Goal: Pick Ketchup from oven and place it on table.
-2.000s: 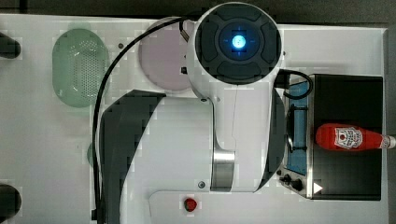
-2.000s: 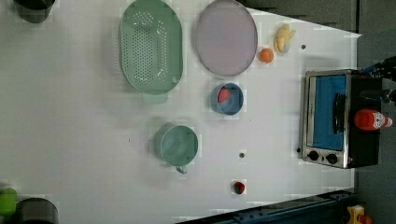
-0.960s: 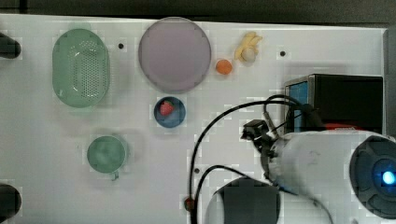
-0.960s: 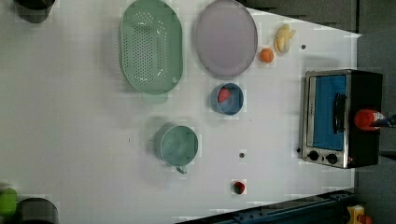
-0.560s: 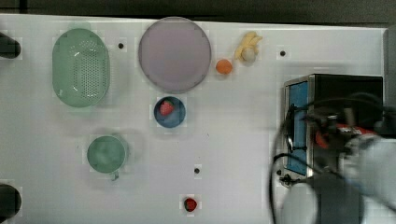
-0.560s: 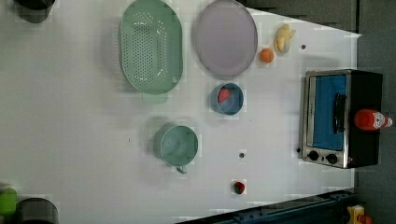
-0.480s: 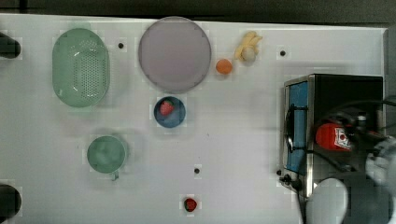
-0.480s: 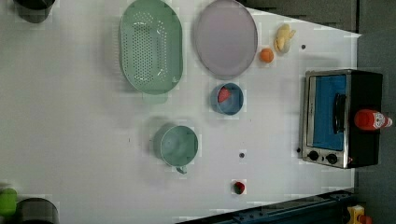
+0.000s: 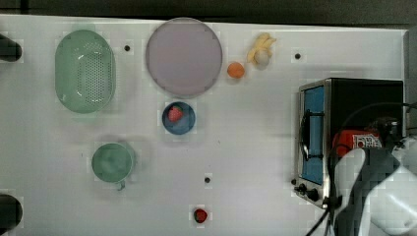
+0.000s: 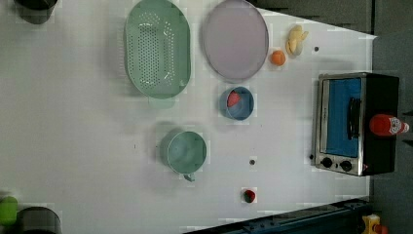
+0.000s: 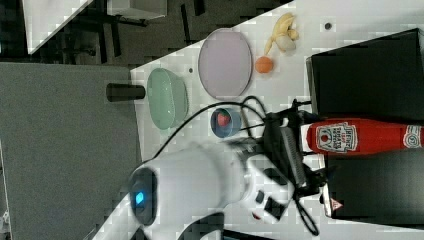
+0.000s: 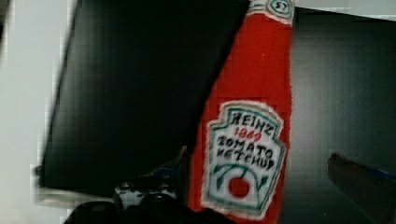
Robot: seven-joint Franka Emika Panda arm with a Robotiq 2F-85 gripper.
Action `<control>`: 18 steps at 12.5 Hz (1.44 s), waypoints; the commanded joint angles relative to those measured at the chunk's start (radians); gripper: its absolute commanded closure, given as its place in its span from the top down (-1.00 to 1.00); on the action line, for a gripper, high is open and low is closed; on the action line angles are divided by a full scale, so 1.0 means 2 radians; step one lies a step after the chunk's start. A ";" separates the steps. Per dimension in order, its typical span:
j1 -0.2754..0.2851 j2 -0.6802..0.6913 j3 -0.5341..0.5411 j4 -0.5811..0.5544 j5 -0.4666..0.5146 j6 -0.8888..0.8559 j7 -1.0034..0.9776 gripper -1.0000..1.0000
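The ketchup [image 12: 252,116] carried a white label reading "HEINZ 1869 TOMATO KETCHUP" over a small red tomato, and a "57" badge sat high on its neck. It lay on its side on the black roof of the oven [image 9: 366,103], long axis horizontal; in the right view the bottle [image 11: 360,136] ran sideways across the picture with its cap toward 3 o'clock. In the left view the ketchup [image 10: 387,125] sat at the oven's [image 10: 358,124] 3 o'clock edge, behind the blue glass door and its dark handle. The oven itself stood on the white table [image 9: 246,162], at the 3 o'clock side in the top view.

The arm reached in from about 5 o'clock in the top view, its white casing over the oven's lower corner and partly covering the bottle [image 9: 361,140]. In the right view the end effector [image 11: 287,145] sat at the bottle's base end, just beside the label. Its fingers were fully parted, and they did not have hold of the bottle.

A red warning triangle sticker [image 11: 336,205] showed on the oven's side in the right view.
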 commanded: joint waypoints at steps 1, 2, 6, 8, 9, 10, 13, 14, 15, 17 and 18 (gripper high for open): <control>0.012 -0.001 -0.007 -0.004 0.024 0.007 -0.011 1.00; 0.011 0.007 -0.011 -0.004 0.045 0.007 -0.011 1.00; 0.009 0.027 -0.013 -0.001 0.065 0.026 -0.011 1.00; 0.008 0.031 -0.014 -0.003 0.065 0.027 -0.011 0.40; 0.008 0.034 -0.014 -0.003 0.065 0.027 -0.011 0.16; 0.008 0.035 -0.014 0.000 0.065 0.027 -0.011 0.01; 0.020 0.004 0.007 0.038 0.065 -0.009 -0.012 0.01; 0.025 -0.008 0.017 0.048 0.065 -0.041 -0.011 0.01; 0.029 -0.021 0.028 0.057 0.065 -0.081 -0.010 0.01; 0.035 -0.050 0.054 0.067 0.065 -0.138 0.005 0.01; 0.037 -0.069 0.074 0.067 0.063 -0.150 0.023 0.01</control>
